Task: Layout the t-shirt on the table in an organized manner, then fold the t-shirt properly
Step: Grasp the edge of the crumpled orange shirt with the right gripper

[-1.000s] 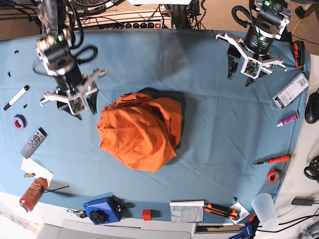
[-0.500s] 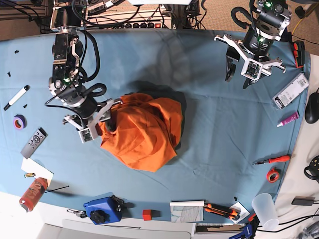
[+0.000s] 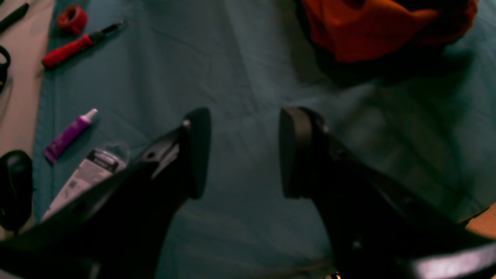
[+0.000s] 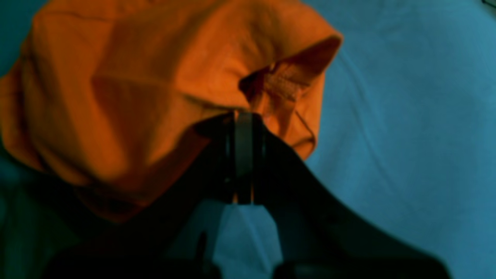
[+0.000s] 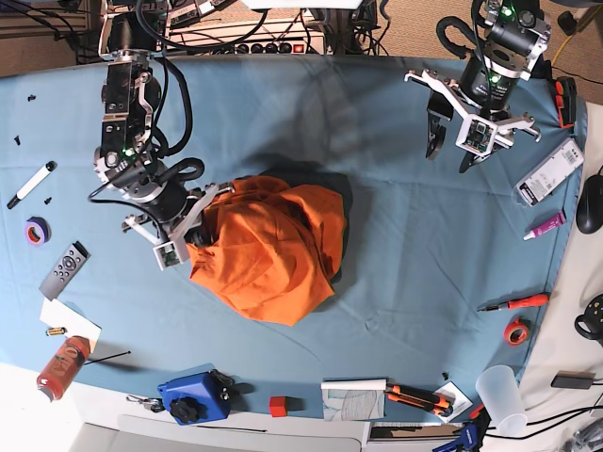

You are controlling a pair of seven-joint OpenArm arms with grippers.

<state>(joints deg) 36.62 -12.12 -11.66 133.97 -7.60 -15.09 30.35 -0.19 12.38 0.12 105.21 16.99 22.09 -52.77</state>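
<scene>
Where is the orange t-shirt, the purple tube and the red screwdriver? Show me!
t-shirt (image 5: pixel 268 254): base view, middle of the crumpled orange heap.
purple tube (image 5: pixel 545 225): base view, on its purple body, near the table's right edge.
red screwdriver (image 5: pixel 521 302): base view, on its red handle.

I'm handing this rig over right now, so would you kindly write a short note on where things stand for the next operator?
Right gripper: shut on an edge of the t-shirt, at the heap's side nearest that arm.
Left gripper: open, holding nothing, hovering over bare table well away from the shirt.
T-shirt: a crumpled heap near the middle of the table, not spread.
Done: first grasp only.
Left: pull the shirt out flat, lay it out neatly, then make all the folds. The left arm probably needs to come over and take the opposite edge.
</scene>
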